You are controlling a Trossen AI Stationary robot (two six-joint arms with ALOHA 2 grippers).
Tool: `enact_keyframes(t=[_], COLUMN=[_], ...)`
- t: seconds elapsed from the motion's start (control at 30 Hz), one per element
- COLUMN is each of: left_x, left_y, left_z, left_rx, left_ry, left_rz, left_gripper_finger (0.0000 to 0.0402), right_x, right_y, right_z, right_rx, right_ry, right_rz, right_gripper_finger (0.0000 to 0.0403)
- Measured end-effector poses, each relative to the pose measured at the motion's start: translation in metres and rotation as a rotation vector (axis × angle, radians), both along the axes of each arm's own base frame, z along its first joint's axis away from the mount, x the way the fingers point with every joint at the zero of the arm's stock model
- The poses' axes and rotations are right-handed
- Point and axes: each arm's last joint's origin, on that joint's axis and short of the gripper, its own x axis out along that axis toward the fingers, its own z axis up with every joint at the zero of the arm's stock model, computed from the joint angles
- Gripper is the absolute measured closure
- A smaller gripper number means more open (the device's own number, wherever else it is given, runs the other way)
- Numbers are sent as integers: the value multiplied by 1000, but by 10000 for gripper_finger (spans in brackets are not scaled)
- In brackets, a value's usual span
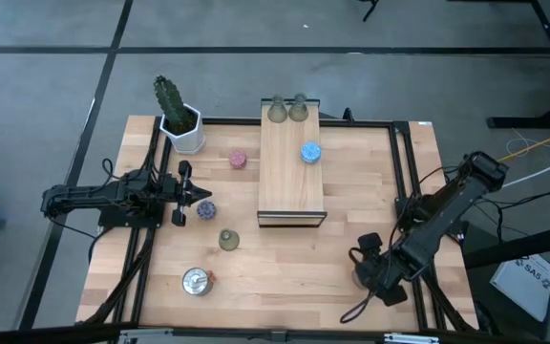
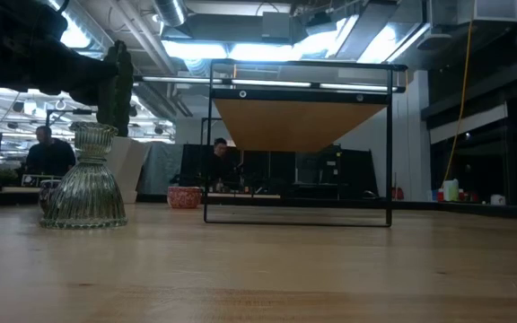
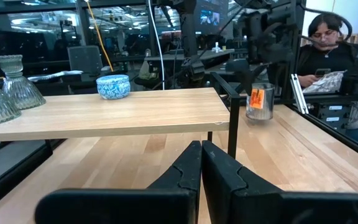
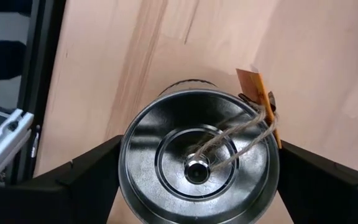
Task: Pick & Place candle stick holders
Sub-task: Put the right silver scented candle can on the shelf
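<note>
While my right gripper (image 4: 194, 180) straddles the silver holder (image 4: 197, 165) at the table's five o'clock, jaws wide, clamped on its rim, I judge it rigid, slick metal: grip the round wall, clear of the twine tag (image 4: 257, 99).

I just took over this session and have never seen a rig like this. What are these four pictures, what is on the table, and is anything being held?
Two dark robot arms work at a wooden table. One camera looks straight down, one sits at table height, and one rides on each wrist.

From above: a raised wooden board carries two green holders and a blue holder. On the table stand a cactus, a pink holder, a purple holder, another green holder and a silver holder.

The left hand is shut and empty, beside the purple holder. The right hand is spread wide, its fingers either side of a second silver holder with an orange tag, gripping it.
</note>
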Motion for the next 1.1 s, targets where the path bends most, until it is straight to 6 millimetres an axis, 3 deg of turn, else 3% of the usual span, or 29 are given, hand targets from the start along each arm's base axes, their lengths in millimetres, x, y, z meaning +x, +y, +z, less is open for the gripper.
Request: enact_keyframes(t=[1.1], left_x=[0], left_y=[0], left_z=[0], left_rx=[0], left_ry=[0], left_rz=[0], left_gripper_finger=[395], right_x=[32], right_y=[-76], right_z=[118], right_rx=[-17], right_ry=[-33], right_rz=[-175], right_gripper_finger=[39])
